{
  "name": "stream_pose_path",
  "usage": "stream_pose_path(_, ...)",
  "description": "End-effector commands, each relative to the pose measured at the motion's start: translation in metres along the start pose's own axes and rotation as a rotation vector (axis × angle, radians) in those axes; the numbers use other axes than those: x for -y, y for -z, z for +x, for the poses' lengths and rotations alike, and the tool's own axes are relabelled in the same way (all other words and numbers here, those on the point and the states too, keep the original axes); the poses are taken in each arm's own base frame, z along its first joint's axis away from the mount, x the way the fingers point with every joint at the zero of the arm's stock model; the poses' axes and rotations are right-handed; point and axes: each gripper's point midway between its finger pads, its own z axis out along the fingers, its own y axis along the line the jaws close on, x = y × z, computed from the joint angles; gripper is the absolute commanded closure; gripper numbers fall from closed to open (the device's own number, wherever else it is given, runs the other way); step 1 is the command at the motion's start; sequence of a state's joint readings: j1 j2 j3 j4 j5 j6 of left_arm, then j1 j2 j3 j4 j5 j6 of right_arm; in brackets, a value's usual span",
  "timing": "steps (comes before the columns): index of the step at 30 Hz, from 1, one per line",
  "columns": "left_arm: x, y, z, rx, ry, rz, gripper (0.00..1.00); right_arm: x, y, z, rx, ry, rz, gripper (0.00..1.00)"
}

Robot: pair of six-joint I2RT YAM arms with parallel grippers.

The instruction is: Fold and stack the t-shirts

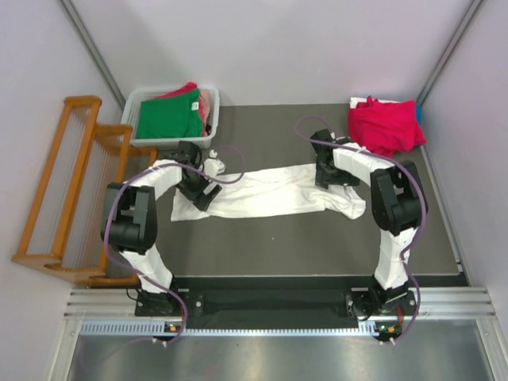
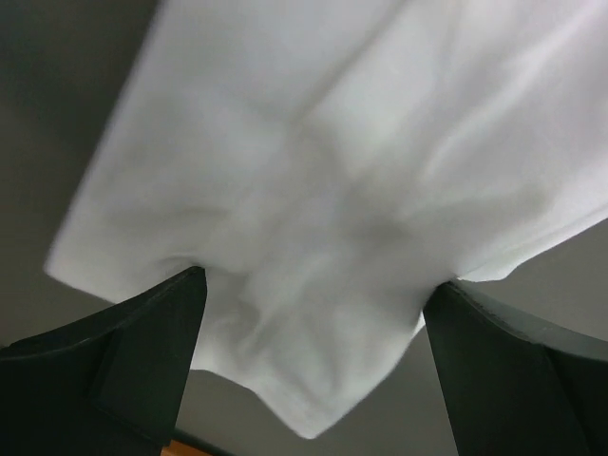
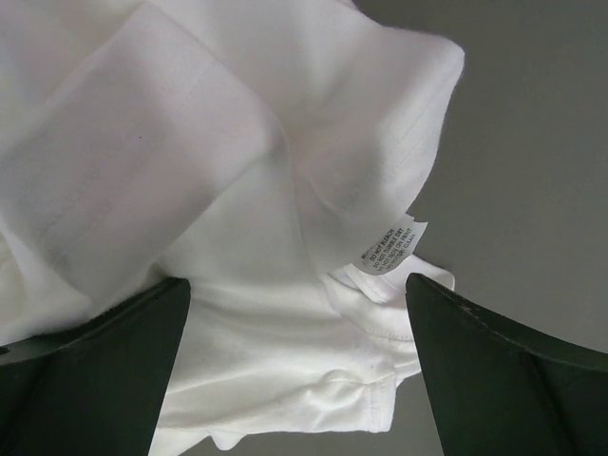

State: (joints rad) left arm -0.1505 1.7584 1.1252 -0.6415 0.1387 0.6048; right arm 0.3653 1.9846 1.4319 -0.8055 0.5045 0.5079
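**A:** Where was the white t-shirt (image 1: 262, 192)?
**B:** Spread long across the dark mat (image 1: 317, 238), one end under each of my arms. My left gripper (image 2: 320, 290) and right gripper (image 3: 296, 283) gaped wide, holding nothing
**A:** Best grab?
**B:** I judged both ends should be pinched level, all layers together

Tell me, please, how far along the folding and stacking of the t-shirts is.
Done: the stack far right, crimson shirt on top. In hand: the white t-shirt lies as a long band, the open left gripper and right gripper over its two ends, gripping nothing. Left: finishing it, and the green t-shirt and red shirts in the basket.
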Motion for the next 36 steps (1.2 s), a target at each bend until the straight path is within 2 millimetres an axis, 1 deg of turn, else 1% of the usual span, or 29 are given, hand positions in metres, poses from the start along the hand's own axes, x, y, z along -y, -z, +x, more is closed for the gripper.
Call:
stream_pose_path(1,-0.044,0.026,-0.044,0.130,0.030,-0.059,0.02,-0.015,-0.007,-0.007,0.032,-0.054,-0.062,0.00)
stream_pose_path(2,-0.057,0.036,-0.053,0.158,0.042,-0.077,0.02,-0.015,-0.008,-0.005,0.024,-0.049,-0.056,0.00)
stream_pose_path(4,-0.064,0.038,-0.055,0.166,0.052,-0.069,0.02,-0.016,-0.009,-0.005,0.022,-0.048,-0.057,0.00)
stream_pose_path(5,-0.070,0.040,-0.057,0.175,0.058,-0.079,0.02,-0.016,-0.011,-0.004,0.017,-0.047,-0.054,0.00)
stream_pose_path(7,-0.073,0.036,-0.055,0.170,0.065,-0.069,0.02,-0.017,-0.012,-0.003,0.012,-0.039,-0.052,0.00)
stream_pose_path(9,-0.073,0.034,-0.051,0.152,0.072,-0.049,0.03,-0.017,-0.013,-0.001,0.007,-0.034,-0.048,0.00)
stream_pose_path(10,-0.069,0.035,-0.052,0.161,0.073,-0.021,0.03,-0.017,-0.013,-0.001,0.008,-0.032,-0.045,0.00)
stream_pose_path(11,-0.066,0.039,-0.049,0.155,0.084,0.004,0.03,-0.016,-0.013,-0.002,0.011,-0.033,-0.041,0.00)
stream_pose_path(13,-0.058,0.046,-0.050,0.175,0.079,0.041,0.03,-0.015,-0.013,-0.003,0.012,-0.029,-0.036,0.00)
stream_pose_path(15,-0.054,0.049,-0.046,0.167,0.067,0.049,0.03,-0.016,-0.014,-0.003,0.011,-0.031,-0.037,0.00)
stream_pose_path(19,-0.056,0.048,-0.047,0.177,0.069,0.039,0.03,-0.020,-0.014,-0.003,0.008,-0.029,-0.045,0.00)
stream_pose_path(20,-0.057,0.043,-0.045,0.166,0.082,0.039,0.03,-0.021,-0.014,-0.003,0.008,-0.028,-0.048,0.00)
stream_pose_path(21,-0.062,0.040,-0.049,0.183,0.084,0.021,0.03,-0.021,-0.014,-0.003,0.007,-0.031,-0.049,0.00)
stream_pose_path(23,-0.065,0.026,-0.044,0.171,0.113,0.004,0.03,-0.021,-0.014,-0.003,0.007,-0.028,-0.047,0.00)
stream_pose_path(24,-0.075,0.021,-0.050,0.196,0.116,-0.038,0.03,-0.021,-0.014,-0.003,0.007,-0.028,-0.047,0.00)
stream_pose_path(26,-0.079,0.000,-0.038,0.167,0.143,-0.069,0.03,-0.022,-0.014,-0.003,0.008,-0.027,-0.050,0.00)
stream_pose_path(28,-0.087,-0.016,-0.027,0.137,0.150,-0.121,0.04,-0.022,-0.013,-0.003,0.007,-0.027,-0.051,0.00)
stream_pose_path(29,-0.088,-0.025,-0.021,0.115,0.151,-0.122,0.04,-0.022,-0.012,-0.003,0.010,-0.028,-0.053,0.00)
stream_pose_path(32,-0.089,-0.038,-0.004,0.059,0.143,-0.148,0.04,-0.020,-0.010,-0.004,0.014,-0.031,-0.055,0.00)
stream_pose_path(33,-0.089,-0.039,0.000,0.044,0.134,-0.156,0.04,-0.021,-0.009,-0.005,0.017,-0.032,-0.059,0.00)
stream_pose_path(34,-0.086,-0.041,0.009,0.011,0.123,-0.168,0.05,-0.020,-0.008,-0.006,0.019,-0.033,-0.059,0.00)
stream_pose_path(35,-0.083,-0.039,0.009,0.005,0.083,-0.175,0.05,-0.020,-0.007,-0.007,0.024,-0.033,-0.064,0.00)
stream_pose_path(36,-0.080,-0.038,0.013,-0.012,0.059,-0.185,0.05,-0.020,-0.007,-0.008,0.025,-0.027,-0.064,0.00)
